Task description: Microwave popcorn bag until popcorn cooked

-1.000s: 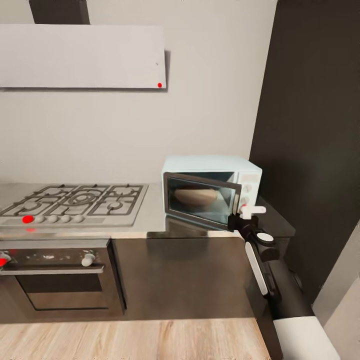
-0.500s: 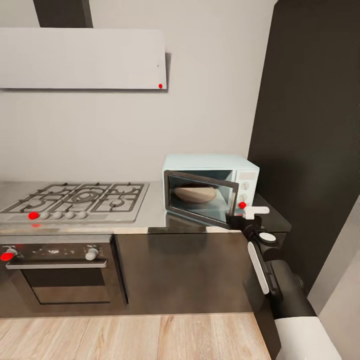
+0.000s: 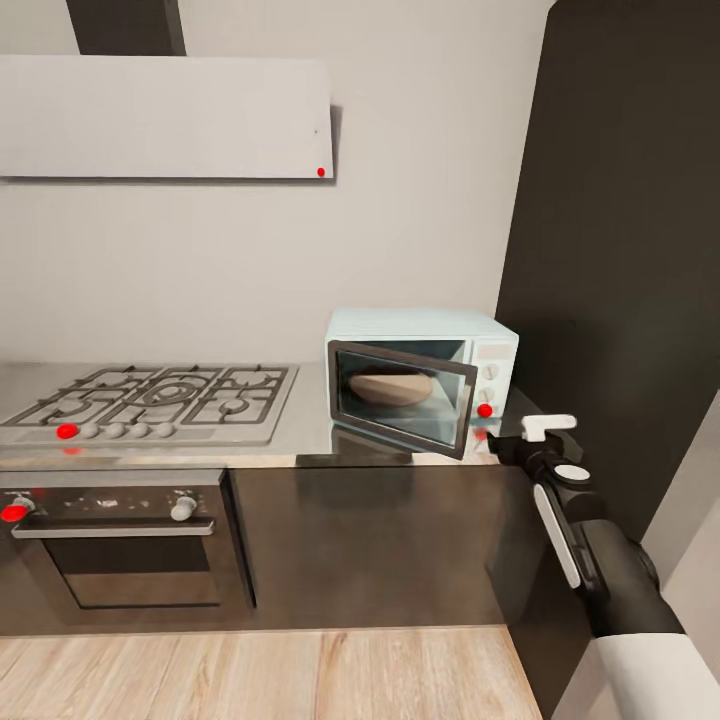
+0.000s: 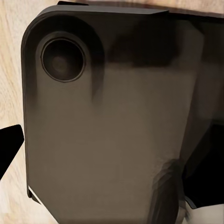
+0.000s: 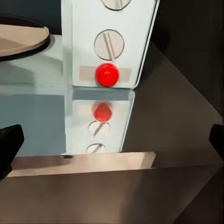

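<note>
A: so where's the right arm at? In the head view it comes up from the lower right corner, forearm angled up and left, and the right gripper [image 3: 548, 427] sits just right of the microwave [image 3: 420, 378], level with the counter [image 3: 300, 440] edge. In the right wrist view the two dark fingertips [image 5: 9, 144] sit at opposite edges of the frame, so the fingers are spread wide with nothing between them.

B: yeah. Left gripper I honestly can't tell, the left wrist view is mostly a dark rounded panel [image 4: 112, 126] over wood floor [image 4: 11, 56], a black tip poking in at each side.

A: the bag?

B: there's a tan rounded lump [image 3: 390, 388] inside the microwave behind the half-open door [image 3: 400, 398], lying wide and low, long side running left-right. Too blurry through the glass to see a rim or folds. The red button [image 5: 107, 74] under the knob [image 5: 109, 45] faces the gripper, mirrored in the glossy counter.
</note>
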Robot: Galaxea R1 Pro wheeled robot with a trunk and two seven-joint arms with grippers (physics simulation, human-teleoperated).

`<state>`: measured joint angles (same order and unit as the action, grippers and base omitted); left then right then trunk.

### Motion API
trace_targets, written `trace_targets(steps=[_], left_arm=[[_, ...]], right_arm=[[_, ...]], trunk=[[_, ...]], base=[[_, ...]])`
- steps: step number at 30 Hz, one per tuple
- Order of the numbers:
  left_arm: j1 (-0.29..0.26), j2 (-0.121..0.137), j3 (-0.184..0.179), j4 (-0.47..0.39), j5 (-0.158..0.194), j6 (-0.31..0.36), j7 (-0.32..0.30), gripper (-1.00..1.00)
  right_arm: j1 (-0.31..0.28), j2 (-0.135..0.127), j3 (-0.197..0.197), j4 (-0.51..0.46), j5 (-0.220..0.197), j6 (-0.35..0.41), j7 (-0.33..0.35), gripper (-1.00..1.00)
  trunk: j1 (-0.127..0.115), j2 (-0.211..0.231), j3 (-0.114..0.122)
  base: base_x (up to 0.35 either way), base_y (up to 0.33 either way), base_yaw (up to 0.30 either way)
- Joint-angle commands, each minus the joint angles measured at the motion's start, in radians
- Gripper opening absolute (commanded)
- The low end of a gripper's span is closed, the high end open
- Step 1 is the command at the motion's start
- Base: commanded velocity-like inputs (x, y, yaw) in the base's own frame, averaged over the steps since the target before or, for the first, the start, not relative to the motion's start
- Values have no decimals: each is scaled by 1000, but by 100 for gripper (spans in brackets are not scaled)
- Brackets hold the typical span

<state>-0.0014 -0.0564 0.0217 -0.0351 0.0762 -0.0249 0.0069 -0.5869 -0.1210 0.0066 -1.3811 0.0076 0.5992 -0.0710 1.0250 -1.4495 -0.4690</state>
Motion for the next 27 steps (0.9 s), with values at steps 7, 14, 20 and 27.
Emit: trace_targets(steps=[7,14,20,27], left_arm=[[0,1,2,0,7,-1,0,100],[0,2,0,1,5,-1,-2,100],[0,3,1,1,5,-1,-2,100],[0,2,1,1,5,-3,-1,100]], right_arm=[[-1,-3,1,-1,5,2,-8,100],[-1,-3,0,-1,1,1,-12,100],[-1,-3,0,-1,2,-1,-12,100],[-1,-3,1,-1,-7,-1,1,100]], trunk=[[0,-1,-1],[0,-1,-1],[0,-1,-1],[0,-1,-1]], base=[[15,0,0],[276,0,0],[318,0,0],[151,0,0]])
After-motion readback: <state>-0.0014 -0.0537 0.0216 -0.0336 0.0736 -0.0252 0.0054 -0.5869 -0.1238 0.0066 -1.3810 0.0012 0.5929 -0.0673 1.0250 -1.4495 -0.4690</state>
